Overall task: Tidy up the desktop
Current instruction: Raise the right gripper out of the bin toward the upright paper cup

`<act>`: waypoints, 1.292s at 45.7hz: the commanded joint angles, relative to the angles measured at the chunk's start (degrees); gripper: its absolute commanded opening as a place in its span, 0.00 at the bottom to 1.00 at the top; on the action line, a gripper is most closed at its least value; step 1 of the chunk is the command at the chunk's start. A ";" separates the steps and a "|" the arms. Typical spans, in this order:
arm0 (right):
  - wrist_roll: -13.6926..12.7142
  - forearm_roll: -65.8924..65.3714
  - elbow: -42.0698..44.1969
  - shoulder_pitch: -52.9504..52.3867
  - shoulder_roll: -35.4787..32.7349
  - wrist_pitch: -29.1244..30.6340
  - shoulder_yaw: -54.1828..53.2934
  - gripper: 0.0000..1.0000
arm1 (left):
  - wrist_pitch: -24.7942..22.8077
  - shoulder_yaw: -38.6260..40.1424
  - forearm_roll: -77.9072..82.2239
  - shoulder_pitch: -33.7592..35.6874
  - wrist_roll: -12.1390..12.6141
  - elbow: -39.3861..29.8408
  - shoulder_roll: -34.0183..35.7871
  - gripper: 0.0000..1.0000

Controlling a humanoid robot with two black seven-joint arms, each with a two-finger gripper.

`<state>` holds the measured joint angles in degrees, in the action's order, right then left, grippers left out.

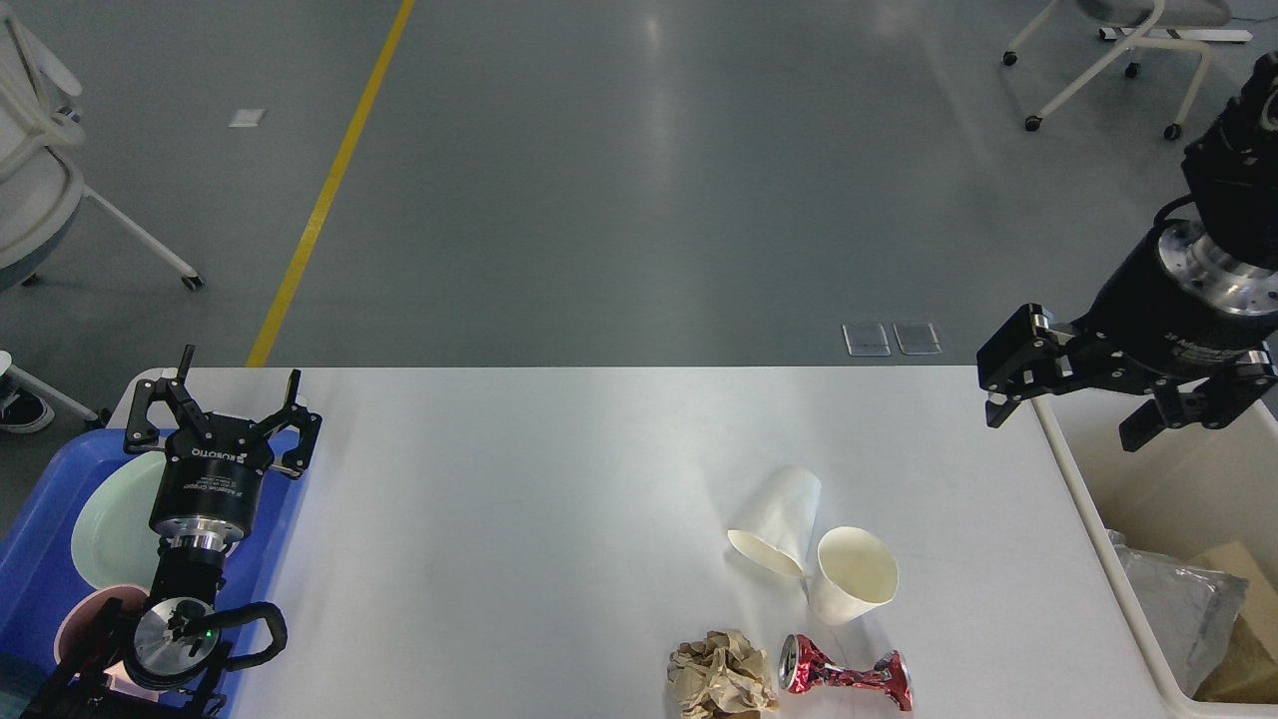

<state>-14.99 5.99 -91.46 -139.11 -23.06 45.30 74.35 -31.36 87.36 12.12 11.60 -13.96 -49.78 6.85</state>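
From the head view, the big white desktop (519, 519) fills the middle, with lots of bare room on its left and center. Near the front edge are two paper cups (814, 554), one on its side and one upright, touching, with a brown paper ball (721, 677) and a squashed red can (847, 676) just beside them. The left gripper (222, 404) hangs over the blue tray (40, 559), fingers spread and holding nothing. The right gripper (1073, 404) is over the cream bin (1098, 529) at the right edge, fingers apart, empty.

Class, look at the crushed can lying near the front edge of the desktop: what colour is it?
The crushed can is red with silvery ends, seen in the head view.
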 commanded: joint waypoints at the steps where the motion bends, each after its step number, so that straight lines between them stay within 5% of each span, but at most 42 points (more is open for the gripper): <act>1: 0.05 4.91 -2.32 -3.00 3.72 -1.26 0.09 0.98 | -0.01 0.00 0.01 0.01 0.08 0.04 0.00 0.96; 36: 0.13 5.26 -2.15 2.35 5.13 -6.98 0.18 0.98 | 0.07 0.00 0.01 0.01 0.17 -0.05 0.00 0.96; 59: 0.13 5.26 -0.74 25.46 9.08 -25.34 -7.02 0.98 | 0.07 0.00 0.01 0.01 0.17 -0.05 0.00 0.96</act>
<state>-14.84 11.51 -92.70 -118.47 -15.18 24.52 68.92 -31.34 87.36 12.13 11.62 -13.80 -49.83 6.86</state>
